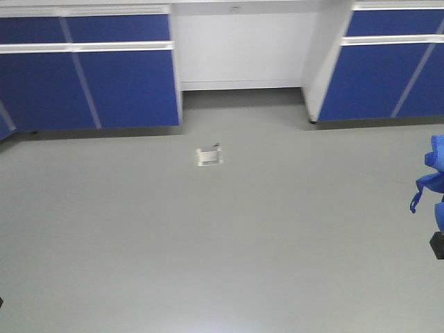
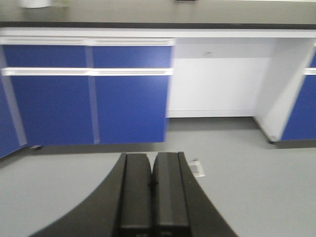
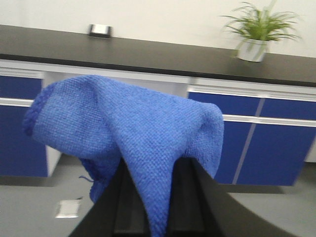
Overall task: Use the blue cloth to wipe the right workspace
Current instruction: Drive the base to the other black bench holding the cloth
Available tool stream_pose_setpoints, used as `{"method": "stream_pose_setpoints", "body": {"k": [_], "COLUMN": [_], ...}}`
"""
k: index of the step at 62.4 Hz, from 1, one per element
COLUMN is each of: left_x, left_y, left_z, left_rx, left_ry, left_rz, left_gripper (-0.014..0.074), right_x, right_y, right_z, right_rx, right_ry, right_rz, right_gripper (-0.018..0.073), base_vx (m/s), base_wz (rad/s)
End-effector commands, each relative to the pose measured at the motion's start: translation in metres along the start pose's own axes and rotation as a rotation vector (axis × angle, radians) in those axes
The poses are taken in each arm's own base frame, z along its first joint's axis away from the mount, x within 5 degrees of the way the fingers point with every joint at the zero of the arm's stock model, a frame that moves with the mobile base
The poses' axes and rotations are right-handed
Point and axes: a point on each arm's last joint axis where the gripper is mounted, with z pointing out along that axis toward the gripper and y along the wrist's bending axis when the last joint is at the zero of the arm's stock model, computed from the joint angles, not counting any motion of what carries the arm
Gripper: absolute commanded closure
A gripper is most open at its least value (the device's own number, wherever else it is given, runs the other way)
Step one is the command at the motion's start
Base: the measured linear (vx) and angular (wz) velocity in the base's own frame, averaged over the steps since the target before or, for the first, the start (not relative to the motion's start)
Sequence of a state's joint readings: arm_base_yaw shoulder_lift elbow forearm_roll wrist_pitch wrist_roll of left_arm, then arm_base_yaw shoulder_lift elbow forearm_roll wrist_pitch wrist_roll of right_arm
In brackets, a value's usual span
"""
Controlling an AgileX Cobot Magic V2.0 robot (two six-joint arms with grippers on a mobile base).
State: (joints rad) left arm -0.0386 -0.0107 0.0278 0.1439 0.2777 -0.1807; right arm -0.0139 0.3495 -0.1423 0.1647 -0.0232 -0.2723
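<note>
right gripper (image 3: 153,207) is clenching the blue cloth (image 3: 133,123), with the fabric pinched between its two dark fingers (image 3: 129,202) and billowing up and over the fingertips, so the tips themselves are being hidden. the cloth is hanging in the air in front of the bench, not touching any surface; in the exterior view it is showing as a bunched blue shape (image 1: 433,173) at the right edge of the picture, above the grey floor (image 1: 208,243). beyond the cloth in the right wrist view, the right workspace (image 3: 163,54) is stretching across as a matte black bench top, well apart from the cloth. a small black box (image 3: 100,30) with a white face is sitting near its far edge toward the left, and a potted plant (image 3: 256,29) is standing near the far edge toward the right. blue cabinet doors (image 3: 276,148) are running below the bench. left gripper (image 2: 152,163) is pressing its fingers together with nothing between them, pointing at the cabinets over the floor. a small metal floor plate (image 1: 209,155) is lying on the floor in front of the white recess between the cabinets.
</note>
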Motion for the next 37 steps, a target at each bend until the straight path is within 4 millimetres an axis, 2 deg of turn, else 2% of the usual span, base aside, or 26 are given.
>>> {"method": "stream_pose_setpoints", "body": {"k": [1, 18, 37], "left_x": [0.0022, 0.0022, 0.0022], "left_y": [-0.0014, -0.0014, -0.0014], "left_z": [0.0015, 0.0015, 0.0015], "left_rx": [0.021, 0.021, 0.021], "left_ry": [-0.063, -0.063, -0.063], "left_rz": [-0.006, -0.006, -0.006], "left_gripper": [0.0602, 0.0602, 0.0602], "right_x": [-0.0173, -0.0173, -0.0173], "right_y": [-0.0036, -0.0036, -0.0036], "right_z": [0.0005, 0.0005, 0.0005], "right_rx": [0.030, 0.030, 0.030], "right_ry": [-0.106, -0.106, -0.106], "right_rz": [-0.007, -0.007, -0.007], "right_gripper": [0.0559, 0.0559, 0.0559], "base_vx": [0.20, 0.22, 0.29], "base_wz": [-0.64, -0.56, -0.25]}}
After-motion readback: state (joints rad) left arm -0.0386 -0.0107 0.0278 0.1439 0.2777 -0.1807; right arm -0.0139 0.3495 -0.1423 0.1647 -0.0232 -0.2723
